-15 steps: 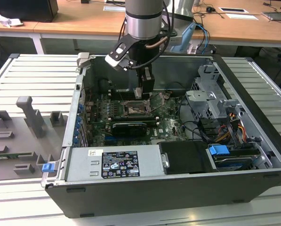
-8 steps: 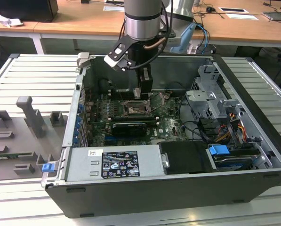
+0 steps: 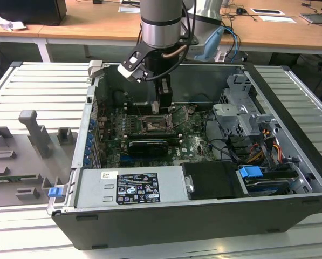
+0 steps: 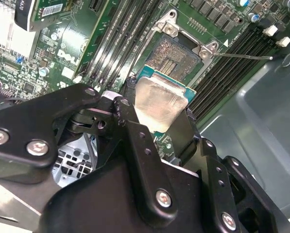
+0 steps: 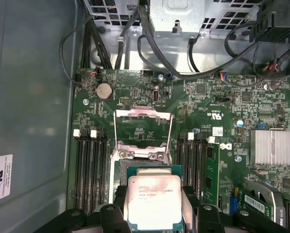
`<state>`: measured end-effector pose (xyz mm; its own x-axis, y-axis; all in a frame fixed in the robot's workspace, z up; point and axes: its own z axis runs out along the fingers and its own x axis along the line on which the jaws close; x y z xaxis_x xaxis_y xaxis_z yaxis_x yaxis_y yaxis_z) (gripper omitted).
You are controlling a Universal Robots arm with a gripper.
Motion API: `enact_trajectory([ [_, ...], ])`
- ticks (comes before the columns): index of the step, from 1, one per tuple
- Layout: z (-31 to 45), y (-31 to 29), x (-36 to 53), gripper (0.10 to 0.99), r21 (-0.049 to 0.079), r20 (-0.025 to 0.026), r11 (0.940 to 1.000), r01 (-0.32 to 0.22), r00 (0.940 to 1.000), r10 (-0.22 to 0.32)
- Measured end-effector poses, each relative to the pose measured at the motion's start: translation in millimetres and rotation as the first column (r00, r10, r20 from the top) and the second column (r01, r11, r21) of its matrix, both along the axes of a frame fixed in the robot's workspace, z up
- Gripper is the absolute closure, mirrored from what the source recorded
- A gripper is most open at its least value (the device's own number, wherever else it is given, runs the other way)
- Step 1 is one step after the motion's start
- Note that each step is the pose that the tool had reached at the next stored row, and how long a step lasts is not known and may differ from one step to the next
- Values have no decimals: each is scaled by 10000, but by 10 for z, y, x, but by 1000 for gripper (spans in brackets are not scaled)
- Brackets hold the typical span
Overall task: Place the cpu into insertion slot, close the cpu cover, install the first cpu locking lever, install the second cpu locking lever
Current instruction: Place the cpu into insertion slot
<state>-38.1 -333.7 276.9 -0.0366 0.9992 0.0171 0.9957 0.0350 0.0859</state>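
The black two-fingered gripper [image 5: 154, 216] is clamping the small, thin, pale silver square cpu [image 5: 154, 200] by two opposite edges, with its flat metal lid facing up. The cpu is hanging just above the square dark insertion slot with its silver metal rim [image 4: 178, 54], overlapping one edge of it and not yet seated. Beyond the insertion slot, the thin silver hinged cpu cover [image 5: 144, 127] is standing open.

The cpu is looking light and stiff, its smooth lid likely slippery. Its underside and the insertion slot's contact field are probably the fragile parts, so an edge hold like this one, kept level, is suiting it best.

The first wrist view is looking straight down, showing the raised cover and the long narrow black memory slots [image 5: 89, 170] flanking the insertion slot. The second wrist view is looking obliquely, exposing the slot's bare contact field and a thin silver wire lever [image 4: 242, 56] sticking out beside it, possibly a locking lever. The exterior view is showing the arm reaching into the open dark computer case [image 3: 204, 224] on the ribbed grey tabletop [image 3: 36, 91].
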Motion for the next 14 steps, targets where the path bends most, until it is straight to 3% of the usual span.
enact_trajectory([
  [14, -82, 0, -5, 561, 5, -1, 10000, 13, 10000, -13],
])
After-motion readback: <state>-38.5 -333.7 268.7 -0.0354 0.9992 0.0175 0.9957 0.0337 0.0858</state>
